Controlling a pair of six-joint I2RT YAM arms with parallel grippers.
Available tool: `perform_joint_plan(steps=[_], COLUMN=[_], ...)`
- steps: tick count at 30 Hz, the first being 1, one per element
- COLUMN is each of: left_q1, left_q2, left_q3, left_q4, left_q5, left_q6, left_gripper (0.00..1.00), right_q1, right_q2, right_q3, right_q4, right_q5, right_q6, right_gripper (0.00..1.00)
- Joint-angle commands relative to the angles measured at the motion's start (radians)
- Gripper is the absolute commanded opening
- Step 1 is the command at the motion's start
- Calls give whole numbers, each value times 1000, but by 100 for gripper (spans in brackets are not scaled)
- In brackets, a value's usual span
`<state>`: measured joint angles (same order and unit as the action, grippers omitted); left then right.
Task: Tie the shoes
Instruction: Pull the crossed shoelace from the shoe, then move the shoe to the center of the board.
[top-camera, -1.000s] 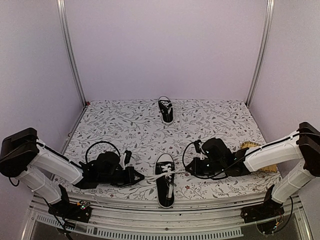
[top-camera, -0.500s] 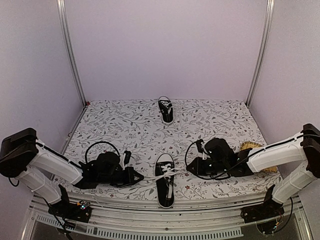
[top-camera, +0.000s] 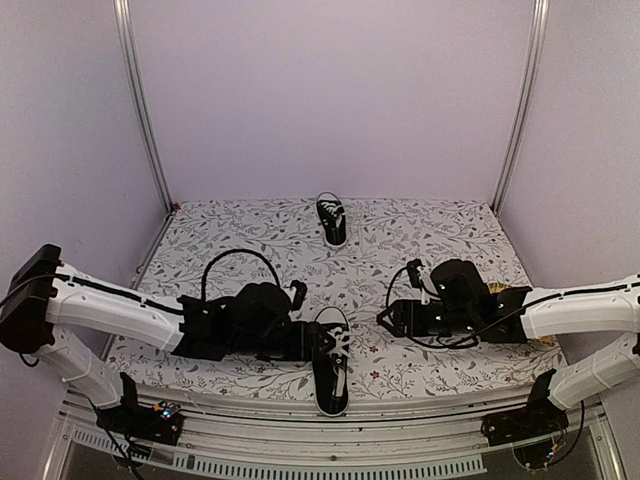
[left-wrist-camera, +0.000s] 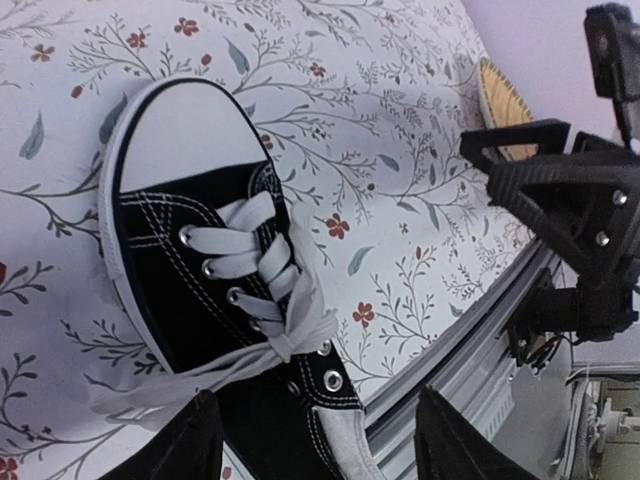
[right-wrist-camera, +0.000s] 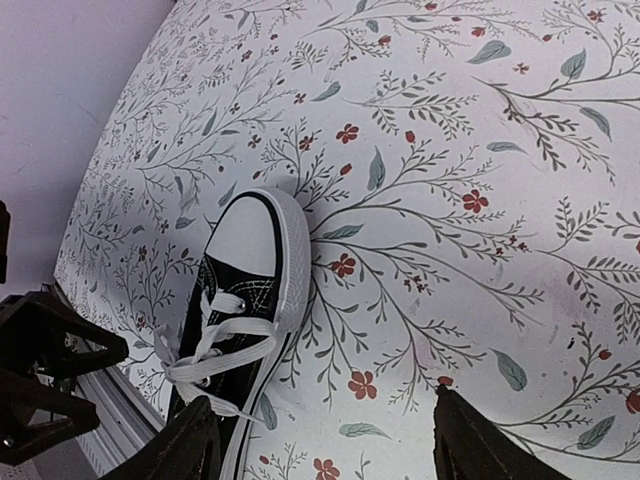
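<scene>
The near shoe (top-camera: 331, 372) is a black sneaker with a white toe cap, lying close to the table's front edge with its toe pointing away. Its white laces (left-wrist-camera: 282, 322) are drawn into a knot over the tongue, and loose ends trail off to the side. My left gripper (top-camera: 322, 340) hovers open right over this shoe, its fingers (left-wrist-camera: 170, 450) to either side of the heel end. My right gripper (top-camera: 388, 320) is open too, a little to the right of the shoe (right-wrist-camera: 243, 290) and touching nothing. The other shoe (top-camera: 332, 219) stands at the back of the table.
A floral cloth (top-camera: 420, 240) covers the table. A metal rail (top-camera: 330, 425) runs along the front edge just behind the near shoe's heel. A tan woven disc (left-wrist-camera: 500, 100) lies at the right, partly under the right arm. Upright frame posts (top-camera: 140, 110) stand at the back corners.
Both grippers were shut on lace ends and have opened, letting them go. The left arm has swung right, over the near shoe. The right gripper has drawn back to the right.
</scene>
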<state>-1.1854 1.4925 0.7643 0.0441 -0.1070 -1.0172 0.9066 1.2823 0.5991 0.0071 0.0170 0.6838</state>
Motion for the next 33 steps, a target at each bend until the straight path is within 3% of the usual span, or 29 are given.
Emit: perform_joint_plan(steps=[1,9,15,18,22,25,28,33], left_q1=[-63,-79,-69,-43,-7,23,64,158], left_q2=[113,230,252,263,253,217,164,58], left_q3=[76,130,136,136,112,105,86,75], left_q4=[-121,-152,-77,-46,17,-5,-19,-113], left_q5=[-1,5,-17,0,25,8,5,-29], left_q6=[-31,-68,-29,-12,11,40,80,167], left_gripper=[65,64,57,46,16,0,0,0], right_q1=[-30,-36,-37,-37,-41,-67,-101,-109], right_q2=[-55,-90,-67,-38,31,112,211,428], right_q3=[-5,-28,-33,-10,67,151,264,551], right_q4=[-57,-44,-15,-6,-6,-7,-27,-130], right_q5=[40,39,31,40,76,64,7,74], right_q6=[-27,-11,-6,-14,-49,-76,-103,-109], right_gripper=[74,75,75,76,76,78,81,81])
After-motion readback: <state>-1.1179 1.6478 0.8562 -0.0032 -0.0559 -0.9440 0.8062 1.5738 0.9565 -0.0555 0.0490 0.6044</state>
